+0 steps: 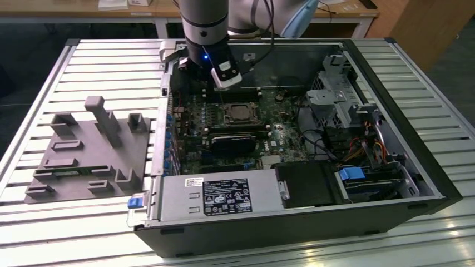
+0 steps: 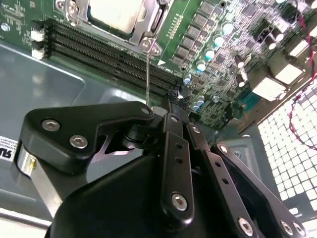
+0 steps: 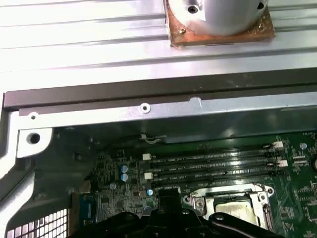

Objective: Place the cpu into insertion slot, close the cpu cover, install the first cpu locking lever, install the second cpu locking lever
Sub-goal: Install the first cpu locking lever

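Slatted metal table carrying an open case, green board on its floor. Cpu sits mid-board beside the memory slots, cover flat over its rim; a thin lever runs from the cover's corner to the gripper. Gripper hangs just over the board near the cpu; shut, but pinched on the lever or not, cannot tell.

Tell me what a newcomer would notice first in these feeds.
The open computer case on the slatted table, with the arm standing over its green board in the exterior view. The cpu sits in the silver-rimmed insertion slot, and a thin metal lever runs from the slot's corner toward the gripper in the second wrist view.
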Controlling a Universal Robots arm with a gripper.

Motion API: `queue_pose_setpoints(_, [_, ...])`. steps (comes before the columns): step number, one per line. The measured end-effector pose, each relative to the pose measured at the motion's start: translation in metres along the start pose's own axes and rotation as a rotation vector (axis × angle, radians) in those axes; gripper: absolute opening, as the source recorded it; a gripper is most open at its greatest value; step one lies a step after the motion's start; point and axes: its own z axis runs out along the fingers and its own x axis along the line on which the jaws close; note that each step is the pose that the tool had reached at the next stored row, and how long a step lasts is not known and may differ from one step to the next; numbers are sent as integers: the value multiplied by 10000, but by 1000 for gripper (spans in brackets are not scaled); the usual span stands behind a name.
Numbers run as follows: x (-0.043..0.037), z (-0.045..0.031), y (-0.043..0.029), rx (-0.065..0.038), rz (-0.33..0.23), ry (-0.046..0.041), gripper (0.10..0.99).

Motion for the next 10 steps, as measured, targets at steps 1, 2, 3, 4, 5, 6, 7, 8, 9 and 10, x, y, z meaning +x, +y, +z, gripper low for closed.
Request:
queue_pose_setpoints(1, [0, 0, 0, -7, 0, 0, 102])
queue_pose_setpoints(2, [0, 1, 1, -13, 1, 1, 102])
queue_pose_setpoints(3, [0, 0, 0, -18, 0, 2, 102])
queue_pose_setpoints(4, [0, 1, 0, -25, 0, 3, 102])
queue_pose_setpoints(5, [0, 5, -2, -46, 0, 3, 102])
queue_pose_setpoints(6, [0, 8, -2, -65, 0, 6, 102])
queue_pose_setpoints(7, [-6, 10, -2, -69, 0, 7, 102])
queue_pose_setpoints(8, [-18, 11, -1, -69, 1, 8, 102])
queue_pose_setpoints(9, [-33, 12, 0, -69, 1, 8, 102])
queue_pose_setpoints(10, [-47, 14, 2, -69, 1, 8, 102])
